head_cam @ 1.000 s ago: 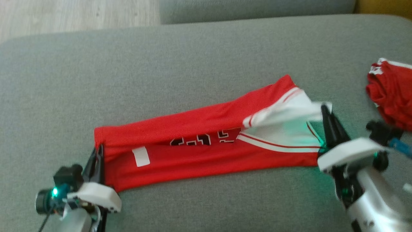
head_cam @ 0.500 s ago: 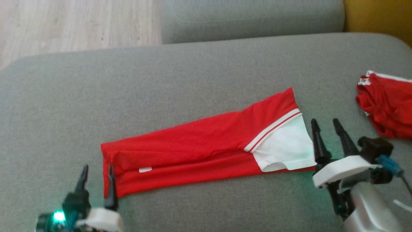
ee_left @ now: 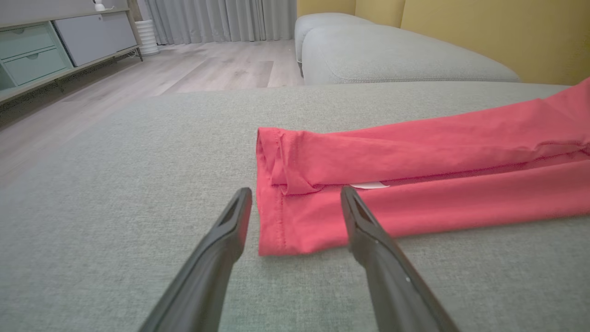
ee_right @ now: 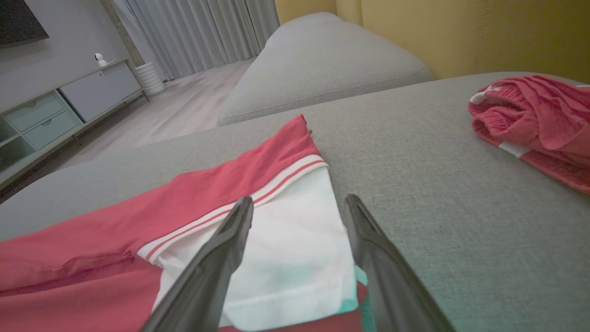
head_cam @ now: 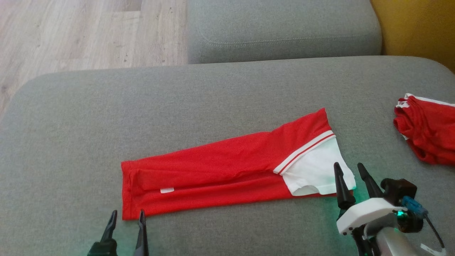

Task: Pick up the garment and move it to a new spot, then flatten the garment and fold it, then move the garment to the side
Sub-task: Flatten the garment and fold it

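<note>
Red fabric, folded lengthwise into a long narrow band, is laid flat on the grey sofa cushion (head_cam: 106,124). This garment (head_cam: 220,174) is set near the cushion's middle and runs from lower left up to the right in the head view. A white panel (head_cam: 312,170) edged with red and white stripes is seen at its right end, and a small white label (head_cam: 167,190) near its left end. The left gripper (head_cam: 127,214) is held wide apart just before the garment's left hem, with nothing gripped. The right gripper (head_cam: 347,167) is likewise spread wide at the white panel's edge and is empty. A second red garment (head_cam: 424,131), bunched up, is placed well apart at the cushion's right side. Beyond the cushion a wooden floor (head_cam: 71,32) is seen.
</note>
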Controlling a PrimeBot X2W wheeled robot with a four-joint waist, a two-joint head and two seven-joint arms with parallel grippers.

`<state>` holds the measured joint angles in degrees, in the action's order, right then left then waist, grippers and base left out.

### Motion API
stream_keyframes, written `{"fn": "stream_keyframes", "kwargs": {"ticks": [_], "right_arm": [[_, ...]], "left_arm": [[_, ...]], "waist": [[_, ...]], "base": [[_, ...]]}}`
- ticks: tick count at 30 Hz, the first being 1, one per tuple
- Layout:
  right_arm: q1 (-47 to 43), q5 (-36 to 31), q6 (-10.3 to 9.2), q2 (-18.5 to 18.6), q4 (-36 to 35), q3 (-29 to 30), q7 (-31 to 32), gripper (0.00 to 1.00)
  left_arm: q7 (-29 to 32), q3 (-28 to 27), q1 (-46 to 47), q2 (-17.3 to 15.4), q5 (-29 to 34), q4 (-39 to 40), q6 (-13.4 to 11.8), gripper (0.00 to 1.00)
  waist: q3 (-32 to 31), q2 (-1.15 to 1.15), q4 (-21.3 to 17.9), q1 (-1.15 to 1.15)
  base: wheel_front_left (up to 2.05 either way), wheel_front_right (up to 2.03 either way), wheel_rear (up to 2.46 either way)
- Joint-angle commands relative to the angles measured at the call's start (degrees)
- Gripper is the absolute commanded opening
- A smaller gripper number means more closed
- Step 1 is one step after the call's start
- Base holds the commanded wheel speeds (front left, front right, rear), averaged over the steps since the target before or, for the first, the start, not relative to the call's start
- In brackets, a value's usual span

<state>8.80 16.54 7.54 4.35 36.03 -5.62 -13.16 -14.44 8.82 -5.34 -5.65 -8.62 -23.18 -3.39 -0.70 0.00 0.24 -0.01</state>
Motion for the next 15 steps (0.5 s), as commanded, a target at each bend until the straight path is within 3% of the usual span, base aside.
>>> {"fn": "stream_keyframes", "kwargs": {"ticks": [1, 8, 15], "right_arm": [[2.35, -0.79, -0.05, -0.12, -1.28, -0.9, -0.21, 1.0], [7.93, -2.56, -0.05, 0.4, 1.29, 0.77, 4.67, 1.0], [13.5, -4.84, -0.05, 0.99, 9.7, 5.41, 9.02, 1.0]], "left_arm": [[-0.56, -2.39, 1.55, 0.29, 0.57, 1.88, 0.51, 1.0], [-0.56, -2.07, 3.45, 1.3, 1.71, 1.72, 2.09, 1.0], [-0.56, -0.88, 6.47, 2.08, 2.34, 0.66, 3.63, 1.0]], "waist": [[0.23, 0.0, 0.14, 0.01], [3.41, 0.0, 1.47, 0.01], [7.48, 0.0, 4.12, 0.01]], "base": [[0.0, 0.0, 0.0], [0.0, 0.0, 0.0], [0.0, 0.0, 0.0]]}}
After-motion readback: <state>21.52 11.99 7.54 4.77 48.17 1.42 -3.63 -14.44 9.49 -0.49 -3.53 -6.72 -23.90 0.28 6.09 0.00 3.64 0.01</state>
